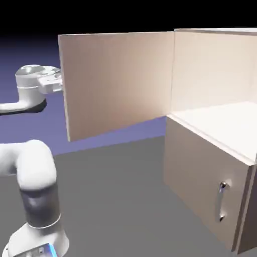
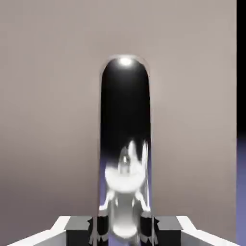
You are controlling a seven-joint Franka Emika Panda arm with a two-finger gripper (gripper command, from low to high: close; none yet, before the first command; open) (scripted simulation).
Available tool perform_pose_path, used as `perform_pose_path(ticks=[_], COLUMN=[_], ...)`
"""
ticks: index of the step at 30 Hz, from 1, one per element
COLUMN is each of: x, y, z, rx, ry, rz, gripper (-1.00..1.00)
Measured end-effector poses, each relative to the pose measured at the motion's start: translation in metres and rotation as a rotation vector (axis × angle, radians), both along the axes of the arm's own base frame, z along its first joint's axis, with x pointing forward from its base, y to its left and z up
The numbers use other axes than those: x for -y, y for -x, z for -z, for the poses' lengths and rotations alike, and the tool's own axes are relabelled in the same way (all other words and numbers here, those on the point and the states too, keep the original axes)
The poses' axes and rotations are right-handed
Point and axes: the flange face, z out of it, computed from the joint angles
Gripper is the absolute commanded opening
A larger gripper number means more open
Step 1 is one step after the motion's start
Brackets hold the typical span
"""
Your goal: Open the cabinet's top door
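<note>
We see the dark grey table [image 1: 115,196] filling the lower part of the exterior view, smooth and plain, with its far edge rising gently toward the view's right. Beyond it we have a blue-violet backdrop [image 1: 22,52] that fades to black along the top, and a strip of the same black and violet runs down the right side of the hand view

The cabinet [image 1: 241,120] stands at the exterior view's right, partly cut off by the frame, pale beige and brightly lit on its upper surfaces. Its top door [image 1: 118,83] stands wide open, swung out toward the exterior view's left, and we can look into the upper compartment to a pale inner wall [image 1: 213,70]. Below, the smaller door [image 1: 196,175] is closed, its short silver handle [image 1: 221,201] upright near one edge

At the exterior view's left, the white arm [image 1: 36,165] rises from its base [image 1: 37,241], where a small blue light [image 1: 52,250] glows. The hand is beside the free edge of the top door, on its outer side, and the door hides part of it from us

In the hand view we look along the long curved handle [image 2: 125,105], glossy black and silver with bright reflections, against the flat beige panel. The jaws [image 2: 124,231] are apart, with the lower end of that handle in the picture between their grey tips
</note>
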Motion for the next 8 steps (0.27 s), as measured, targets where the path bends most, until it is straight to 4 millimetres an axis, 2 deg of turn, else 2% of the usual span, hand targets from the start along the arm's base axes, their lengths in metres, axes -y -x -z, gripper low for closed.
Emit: perform_pose_path(ticks=[7, 8], x=[-0.064, -0.072], y=[-0.013, -0.015], z=[0.000, 0.000], rx=[0.000, 0.000], ry=[0.000, 0.000], rz=[0.147, 0.166], gripper=[-1.00, 1.00])
